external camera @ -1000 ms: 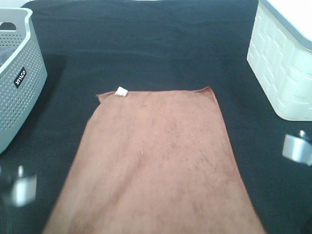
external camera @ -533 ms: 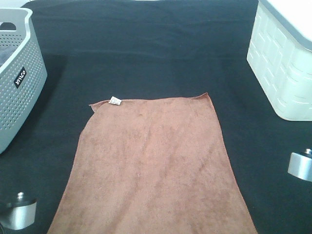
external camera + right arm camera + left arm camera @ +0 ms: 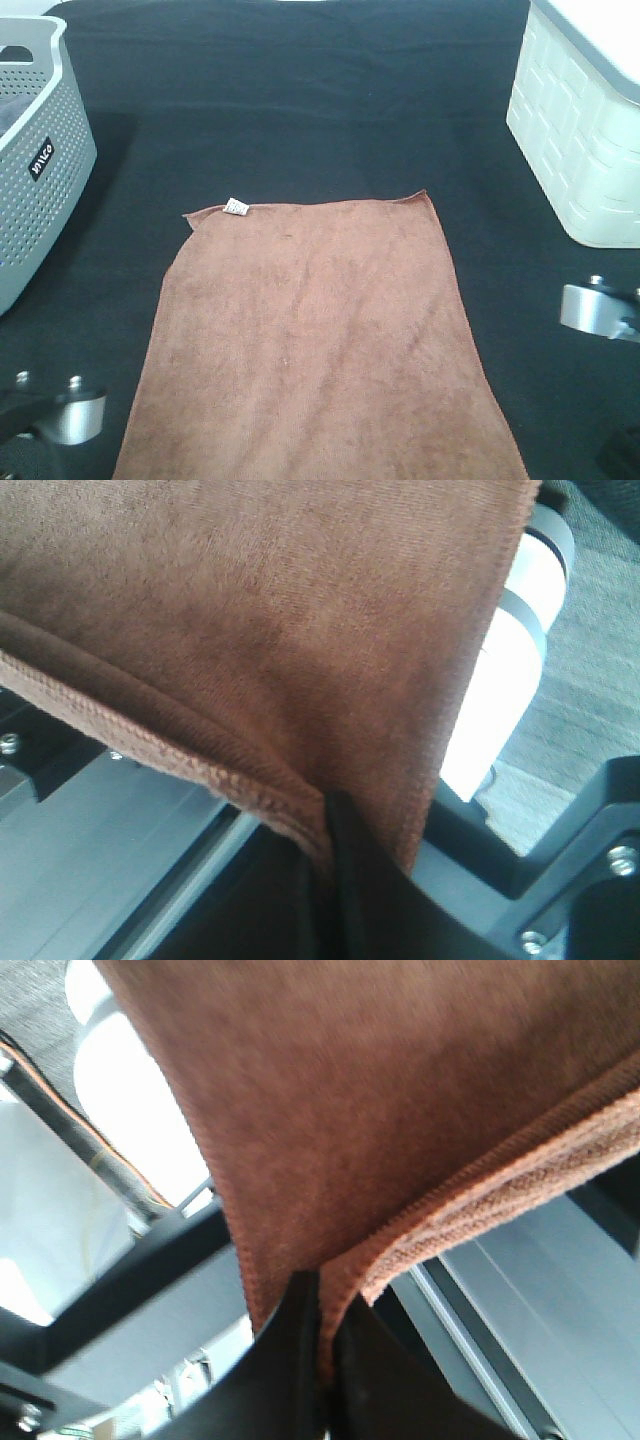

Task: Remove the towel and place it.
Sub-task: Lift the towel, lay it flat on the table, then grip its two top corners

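The towel (image 3: 320, 340) lies flat on the black desk (image 3: 300, 100), in the middle and lower part of the exterior high frame. Its white tag (image 3: 237, 207) is at the upper left corner of the cloth, and its near edge runs out of the bottom border. A grey basket (image 3: 40, 160) stands at the left edge and a white basket (image 3: 580, 130) at the upper right, both well apart from the towel.

In the wrist views, the left tool (image 3: 318, 1290) is clamped on a hemmed corner of the towel, with the cloth pinched between its two dark fingers. The right tool (image 3: 335, 810) is clamped in the same way on another hemmed corner.

I judge that the step in hand is to lower the towel by these two near corners. To do it well, both arms should come down at the same pace and with equal spacing, so that the edge between them is stretched but not pulled out of a grip. The plush is soft and may slip under a hard pull. The far edge should stay lying on the desk. Which place is meant for the towel, I cannot tell.
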